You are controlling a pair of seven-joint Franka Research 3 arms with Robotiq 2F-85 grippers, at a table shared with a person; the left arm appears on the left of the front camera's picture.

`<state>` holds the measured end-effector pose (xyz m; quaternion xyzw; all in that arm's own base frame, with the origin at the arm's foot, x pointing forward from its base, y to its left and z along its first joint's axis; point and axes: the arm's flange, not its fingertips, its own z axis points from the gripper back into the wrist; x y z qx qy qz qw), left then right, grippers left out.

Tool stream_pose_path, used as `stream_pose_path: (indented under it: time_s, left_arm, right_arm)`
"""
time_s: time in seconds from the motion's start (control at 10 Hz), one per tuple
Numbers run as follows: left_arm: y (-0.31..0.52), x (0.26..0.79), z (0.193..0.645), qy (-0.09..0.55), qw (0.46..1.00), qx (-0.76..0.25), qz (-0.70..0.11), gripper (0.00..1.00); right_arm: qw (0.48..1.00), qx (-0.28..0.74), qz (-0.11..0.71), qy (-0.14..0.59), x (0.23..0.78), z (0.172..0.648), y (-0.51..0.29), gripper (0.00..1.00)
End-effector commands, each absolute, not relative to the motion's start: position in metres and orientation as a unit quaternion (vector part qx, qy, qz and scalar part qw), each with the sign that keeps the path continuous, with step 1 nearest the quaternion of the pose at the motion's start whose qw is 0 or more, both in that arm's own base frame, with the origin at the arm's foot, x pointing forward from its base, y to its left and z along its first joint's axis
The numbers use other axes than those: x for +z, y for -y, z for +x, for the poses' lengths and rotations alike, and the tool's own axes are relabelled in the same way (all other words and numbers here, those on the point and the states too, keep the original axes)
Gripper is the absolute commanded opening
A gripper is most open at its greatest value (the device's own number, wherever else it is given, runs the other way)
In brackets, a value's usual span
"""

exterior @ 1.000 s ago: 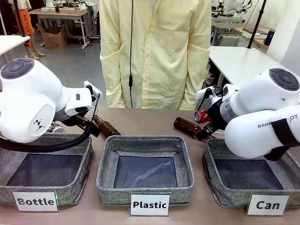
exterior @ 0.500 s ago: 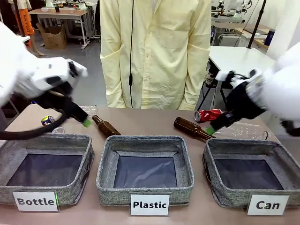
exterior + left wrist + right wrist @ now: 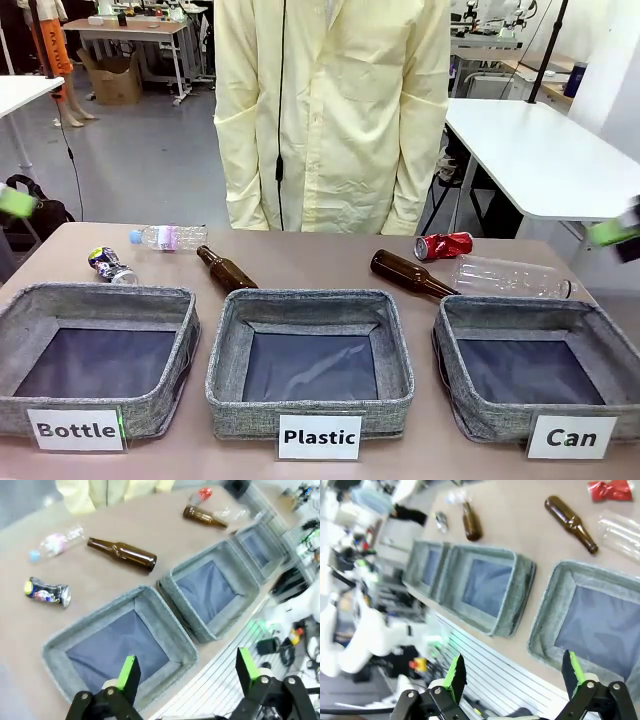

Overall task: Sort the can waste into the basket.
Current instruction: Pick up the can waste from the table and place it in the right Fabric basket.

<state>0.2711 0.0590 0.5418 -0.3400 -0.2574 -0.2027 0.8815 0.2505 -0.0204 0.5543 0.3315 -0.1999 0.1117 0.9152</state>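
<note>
The dented red can (image 3: 443,245) lies on the table at the far right, behind the basket labelled "Can" (image 3: 520,307), whose dark bottom is bare. The dark can with green-yellow print (image 3: 110,265) lies at the far left, behind the "Bottle" basket. A blurred green pad of my left gripper (image 3: 15,200) shows at the left edge, and one of my right gripper (image 3: 615,235) at the right edge. High above the table, my left gripper (image 3: 187,672) is open, clear of the dark can (image 3: 47,591). My right gripper (image 3: 512,672) is open, clear of the "Can" basket (image 3: 545,615) and the red can (image 3: 610,490).
Two brown glass bottles (image 3: 227,270) (image 3: 410,273) and two clear plastic bottles (image 3: 165,237) (image 3: 510,277) lie behind the baskets. The "Bottle" basket (image 3: 95,295) and "Plastic" basket (image 3: 310,300) stand left and centre. A person in a yellow coat (image 3: 330,110) stands at the far side.
Both arms have swung up and outward from the table, the left to the left edge and the right to the right edge. The cans and bottles have not moved.
</note>
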Motion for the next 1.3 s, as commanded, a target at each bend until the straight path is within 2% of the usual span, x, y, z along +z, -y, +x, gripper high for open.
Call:
stream_pose_path:
  time_s: [0.0, 0.2, 0.6, 1.0, 1.2]
  left_arm:
    - [-0.116, 0.506, 0.280, 0.267, 0.846, -0.155, -0.434, 1.00]
    - [-0.172, 0.473, 0.285, 0.293, 0.815, -0.088, -0.493, 1.00]
    - [-0.215, 0.418, 0.294, 0.303, 0.786, -0.016, -0.539, 1.00]
    - [-0.206, 0.406, 0.300, 0.288, 0.794, 0.005, -0.535, 1.00]
    - [-0.203, 0.405, 0.302, 0.286, 0.799, 0.020, -0.529, 1.00]
  right_arm:
    - [0.885, 0.011, 0.399, 0.238, 0.477, 0.188, 0.072, 1.00]
    - [0.834, -0.085, 0.476, 0.264, 0.443, 0.180, 0.138, 1.00]
    - [0.782, -0.175, 0.530, 0.276, 0.383, 0.193, 0.206, 1.00]
    - [0.787, -0.185, 0.514, 0.287, 0.370, 0.199, 0.210, 1.00]
    - [0.806, -0.184, 0.479, 0.296, 0.371, 0.203, 0.207, 1.00]
